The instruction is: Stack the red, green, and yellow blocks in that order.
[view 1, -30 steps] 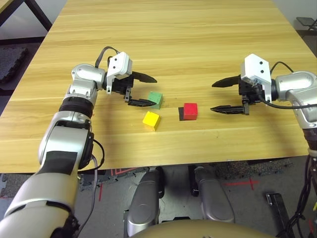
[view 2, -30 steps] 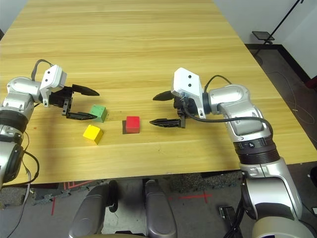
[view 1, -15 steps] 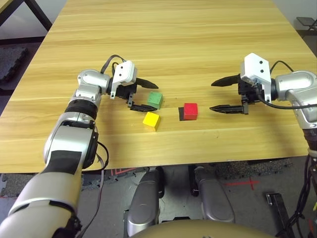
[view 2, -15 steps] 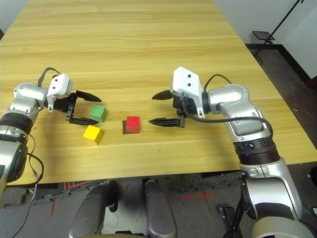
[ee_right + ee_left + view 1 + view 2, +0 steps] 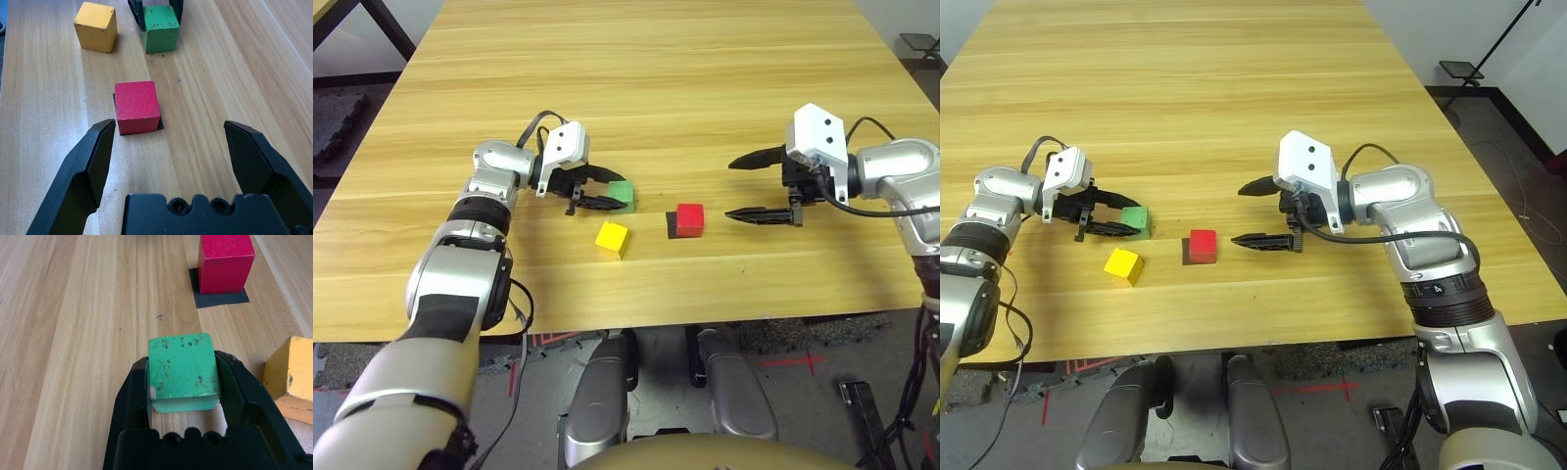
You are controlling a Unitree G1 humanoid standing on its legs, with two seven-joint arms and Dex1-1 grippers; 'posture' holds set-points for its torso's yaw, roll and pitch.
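The green block [image 5: 182, 364] rests on the table between the fingers of my left gripper [image 5: 610, 193], which is shut on its two sides. To its right, the red block [image 5: 690, 217] sits on a flat black patch [image 5: 672, 225]. The yellow block [image 5: 612, 237] lies apart, just in front of the green one and nearer the table's front edge. My right gripper [image 5: 730, 189] hovers open a short way to the right of the red block [image 5: 137, 106], its fingers pointing at it without touching.
The wooden table [image 5: 636, 78] stretches bare behind the blocks. Its front edge [image 5: 636, 323] runs close below the yellow block. The left forearm [image 5: 494, 176] lies low over the table's left part.
My left gripper has slid right onto the green block and its fingers have shut around it. The right gripper has barely moved. The blocks stay where they were.
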